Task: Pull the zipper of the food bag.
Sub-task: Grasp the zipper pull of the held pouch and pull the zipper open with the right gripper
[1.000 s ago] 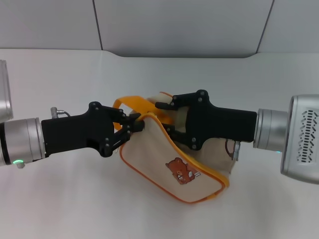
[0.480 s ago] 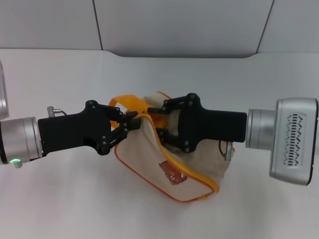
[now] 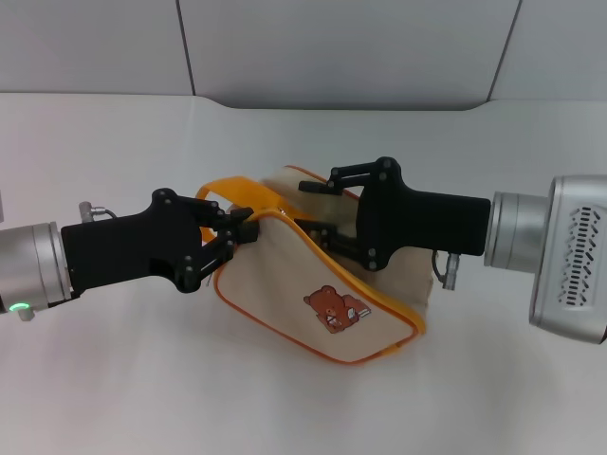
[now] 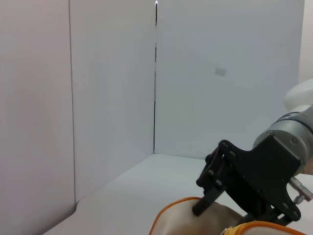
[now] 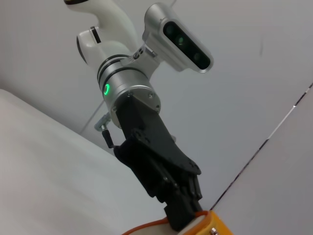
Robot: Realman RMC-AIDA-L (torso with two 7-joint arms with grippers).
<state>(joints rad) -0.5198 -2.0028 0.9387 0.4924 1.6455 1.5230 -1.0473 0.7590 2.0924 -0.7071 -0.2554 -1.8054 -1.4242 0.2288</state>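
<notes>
The food bag (image 3: 327, 275), a cream pouch with a brown bear picture (image 3: 332, 311), is held between both arms above the white table. Its orange-yellow zipper (image 3: 365, 284) runs along the upper edge. The silver pull tab shows just right of my left gripper. My left gripper (image 3: 245, 230) is shut on the bag's left end, under the strap loop (image 3: 228, 189). My right gripper (image 3: 311, 205) is open, its fingers straddling the bag's upper edge from the right. The right gripper (image 4: 220, 186) also shows in the left wrist view. The left gripper (image 5: 183, 210) shows in the right wrist view.
The white table (image 3: 142, 379) spreads around the bag. A grey panelled wall (image 3: 332, 47) stands behind it. Both forearms reach in from the sides at bag height.
The bag has shifted left and turned so the bear faces me again. The left gripper has drawn left with the bag's end. The right gripper has moved right along the upper edge.
</notes>
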